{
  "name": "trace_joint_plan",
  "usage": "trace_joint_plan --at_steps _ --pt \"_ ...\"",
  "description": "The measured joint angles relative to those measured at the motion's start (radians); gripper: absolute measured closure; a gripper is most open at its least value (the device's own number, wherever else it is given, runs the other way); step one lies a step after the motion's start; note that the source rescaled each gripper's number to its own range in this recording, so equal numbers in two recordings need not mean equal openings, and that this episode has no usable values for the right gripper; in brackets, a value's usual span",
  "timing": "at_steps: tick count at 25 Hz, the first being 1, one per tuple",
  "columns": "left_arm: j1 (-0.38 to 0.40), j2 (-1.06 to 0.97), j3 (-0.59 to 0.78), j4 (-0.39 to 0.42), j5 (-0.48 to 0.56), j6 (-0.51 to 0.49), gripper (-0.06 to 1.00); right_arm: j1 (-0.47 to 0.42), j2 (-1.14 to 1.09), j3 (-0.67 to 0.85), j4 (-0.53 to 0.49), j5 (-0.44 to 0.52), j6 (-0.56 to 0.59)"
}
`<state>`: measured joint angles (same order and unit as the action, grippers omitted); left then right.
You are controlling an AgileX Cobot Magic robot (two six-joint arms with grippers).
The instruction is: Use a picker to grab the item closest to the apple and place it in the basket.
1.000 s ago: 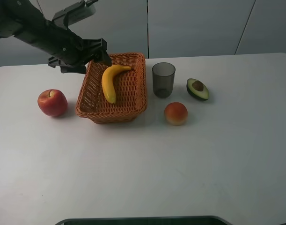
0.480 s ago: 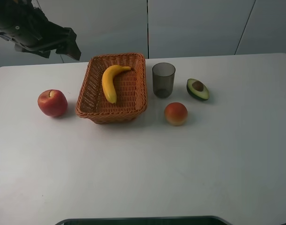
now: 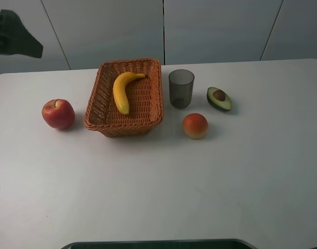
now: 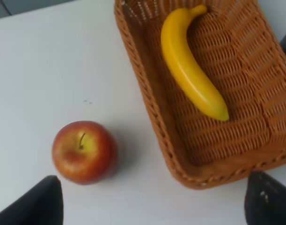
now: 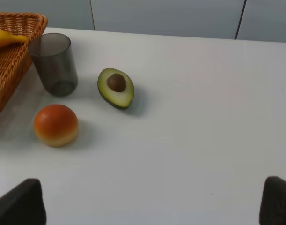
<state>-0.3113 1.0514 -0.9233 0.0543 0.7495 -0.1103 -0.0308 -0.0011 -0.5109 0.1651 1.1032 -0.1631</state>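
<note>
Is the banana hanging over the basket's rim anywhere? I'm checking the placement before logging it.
No. The banana lies wholly on the woven floor of the basket, with its stem end and its tip both inside the rim.

Beyond the basket (image 3: 124, 98), the left arm (image 3: 15, 40) is a blurred dark shape cut by the frame edge, its jaws indistinct there; the wrist views cut the left gripper (image 4: 152, 206) and right gripper (image 5: 152, 206) to dark fingertips (image 4: 40, 201) only, and crop the basket's wall.
</note>
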Motion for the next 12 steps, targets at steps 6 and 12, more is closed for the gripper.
trace_joint_plan --at_steps 6,12 --pt "0.0 -0.279 0.079 0.049 0.093 -0.012 -0.04 0.0 0.0 0.0 0.0 0.0 0.0" --pt "0.0 -0.497 0.133 0.057 0.235 -0.014 -0.04 0.0 0.0 0.0 0.0 0.0 0.0"
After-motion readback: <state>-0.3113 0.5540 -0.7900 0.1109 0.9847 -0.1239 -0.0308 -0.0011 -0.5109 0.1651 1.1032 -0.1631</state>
